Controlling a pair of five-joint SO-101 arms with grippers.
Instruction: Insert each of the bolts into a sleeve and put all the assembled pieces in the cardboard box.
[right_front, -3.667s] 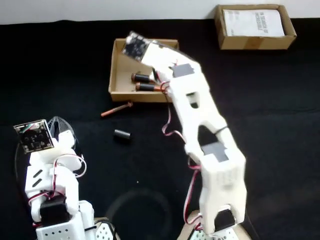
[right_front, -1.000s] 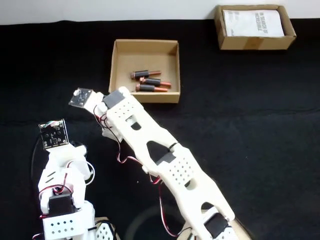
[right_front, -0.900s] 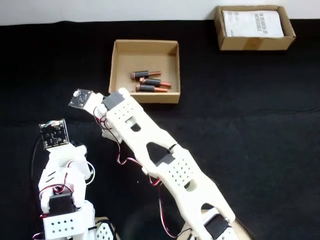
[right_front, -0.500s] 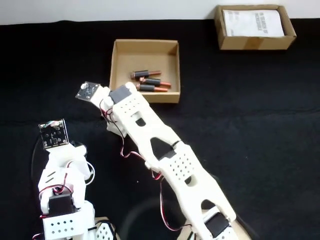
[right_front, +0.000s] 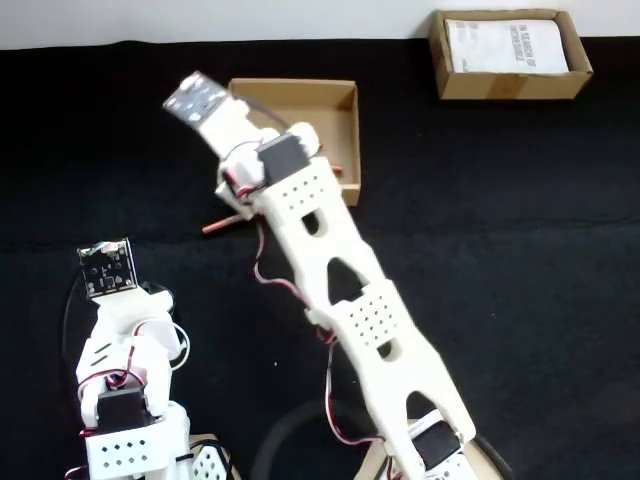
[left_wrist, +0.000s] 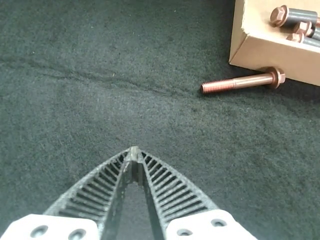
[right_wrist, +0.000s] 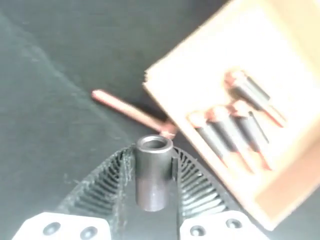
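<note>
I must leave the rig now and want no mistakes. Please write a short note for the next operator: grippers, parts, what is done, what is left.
The left gripper is shut and empty, above the table, short of the bolt.
The right gripper is shut on a sleeve, held upright near the box.
The bolt is bare and lies on the table beside the box's outer wall.
Done: four assembled pieces lie in the box.
Left: put the bolt into the sleeve, then put that piece in the box.

Copper bolt (left_wrist: 242, 81), dark grey sleeve (right_wrist: 153, 175), tan cardboard box (left_wrist: 260, 52), seemingly black cloth (left_wrist: 100, 75)
</note>
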